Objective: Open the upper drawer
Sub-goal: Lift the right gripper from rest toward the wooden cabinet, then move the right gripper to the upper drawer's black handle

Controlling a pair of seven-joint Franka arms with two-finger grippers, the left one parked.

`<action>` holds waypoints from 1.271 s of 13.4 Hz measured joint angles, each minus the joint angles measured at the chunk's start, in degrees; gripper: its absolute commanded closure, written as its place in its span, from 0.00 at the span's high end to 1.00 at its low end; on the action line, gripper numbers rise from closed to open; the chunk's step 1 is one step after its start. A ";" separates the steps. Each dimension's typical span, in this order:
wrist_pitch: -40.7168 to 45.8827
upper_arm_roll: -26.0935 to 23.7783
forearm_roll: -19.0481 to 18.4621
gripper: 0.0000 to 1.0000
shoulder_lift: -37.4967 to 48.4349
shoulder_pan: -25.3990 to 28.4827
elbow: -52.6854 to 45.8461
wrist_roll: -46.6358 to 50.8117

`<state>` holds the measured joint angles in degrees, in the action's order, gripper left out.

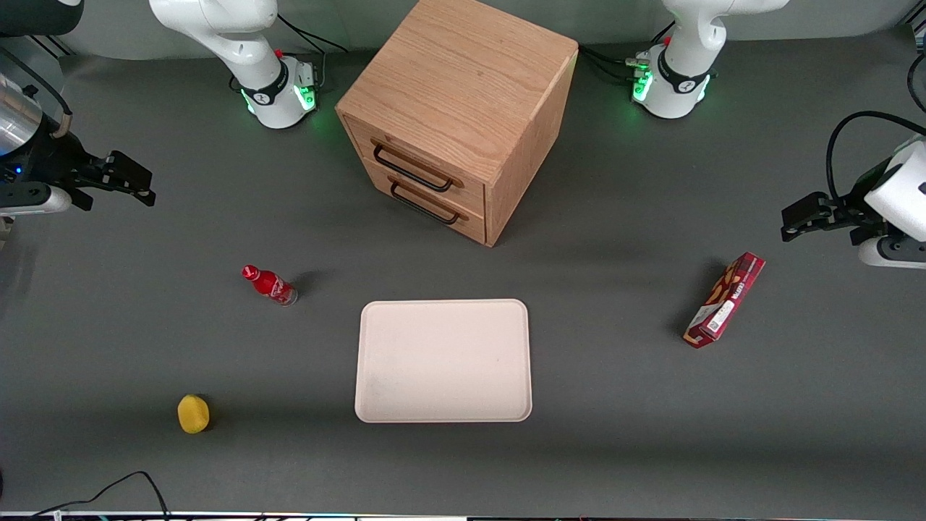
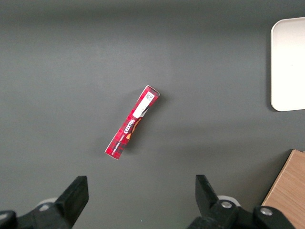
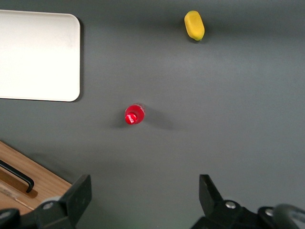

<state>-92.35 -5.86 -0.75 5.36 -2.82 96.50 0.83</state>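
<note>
A light oak two-drawer cabinet (image 1: 463, 108) stands at the back middle of the grey table. Its upper drawer (image 1: 423, 168) is shut, with a long black bar handle (image 1: 411, 169) across its flat front. The matching lower drawer (image 1: 434, 206) sits under it, also shut. My right gripper (image 1: 134, 184) hangs open and empty above the table toward the working arm's end, well apart from the cabinet. In the right wrist view the gripper (image 3: 145, 193) has its jaws wide apart over bare table, with a cabinet corner and a black handle end (image 3: 19, 177) at the edge.
A white tray (image 1: 443, 360) lies nearer the front camera than the cabinet. A red bottle (image 1: 270, 284) stands between gripper and tray. A yellow lemon-like object (image 1: 193, 414) lies near the front edge. A red snack box (image 1: 725, 299) lies toward the parked arm's end.
</note>
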 measured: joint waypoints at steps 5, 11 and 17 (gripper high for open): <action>0.18 0.04 0.00 1.00 -0.04 0.00 -1.07 -0.02; 5.06 -1.26 1.14 1.00 -0.12 0.14 -1.64 -0.09; 6.91 -11.44 8.45 1.00 -0.14 0.96 -5.03 -0.09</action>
<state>-85.44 -17.30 7.70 5.22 -1.86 91.48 0.74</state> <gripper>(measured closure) 0.000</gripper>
